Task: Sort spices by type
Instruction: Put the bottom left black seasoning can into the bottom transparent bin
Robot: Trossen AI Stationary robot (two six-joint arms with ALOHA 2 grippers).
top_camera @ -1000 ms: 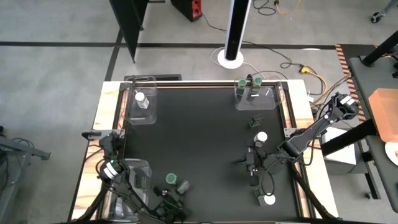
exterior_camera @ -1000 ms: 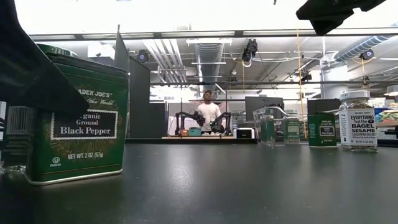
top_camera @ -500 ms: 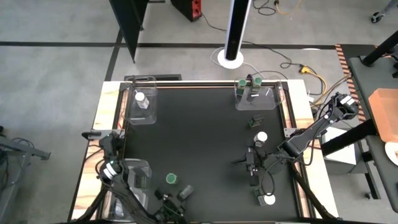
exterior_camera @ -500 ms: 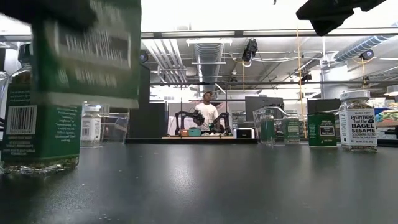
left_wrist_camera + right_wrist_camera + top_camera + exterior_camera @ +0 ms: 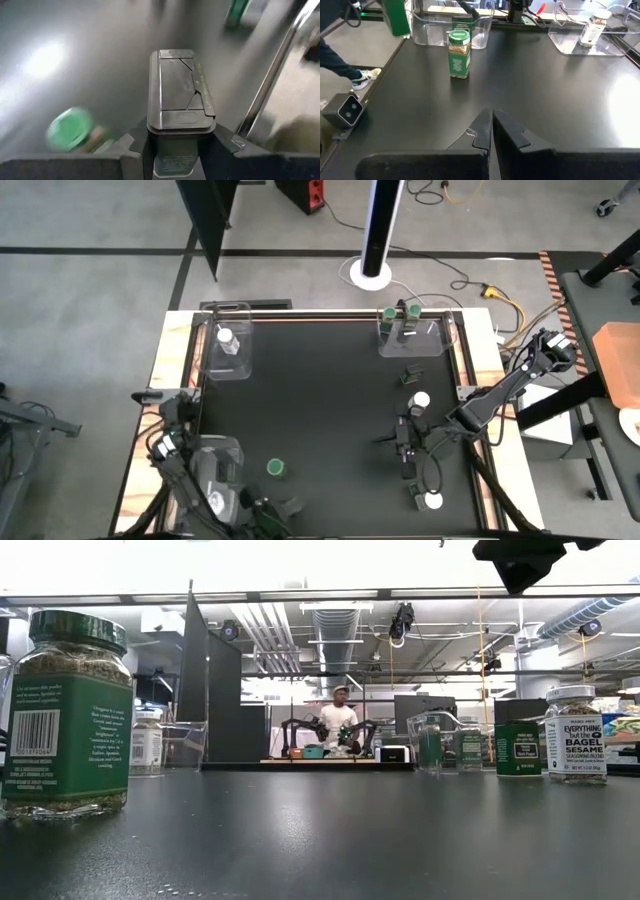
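Observation:
My left gripper (image 5: pixel 177 150) is shut on a green black-pepper tin with a dark flip lid (image 5: pixel 180 90). It hangs over the table's near left part (image 5: pixel 288 507) and shows aloft in the right wrist view (image 5: pixel 397 17). A green-lidded spice jar (image 5: pixel 275 468) stands upright on the mat beside it (image 5: pixel 70 129) (image 5: pixel 65 715). My right gripper (image 5: pixel 491 129) hovers shut with nothing in it over the right part of the table (image 5: pixel 405 448). My left gripper pinches the tin between its two fingers, on two opposite sides just below the lid (image 5: pixel 156 149). The fingers come slanting down from the table's left side. The tin is lifted clear of the mat, lid up.
Clear trays stand at the far left (image 5: pixel 225 352) with a white-lidded jar (image 5: pixel 225 337), at the far right (image 5: pixel 412 338) with a green-lidded jar and a tin, and at the near left (image 5: pixel 215 470). Two white-lidded jars (image 5: pixel 420 400) (image 5: pixel 432 501) and a tin (image 5: pixel 410 375) stand near the right arm.
My left gripper has gone up with the black-pepper tin, still shut on it. The tin stood on the mat beside the green-lidded jar; it is now lifted clear and has left the low view. The jar has stayed in place.

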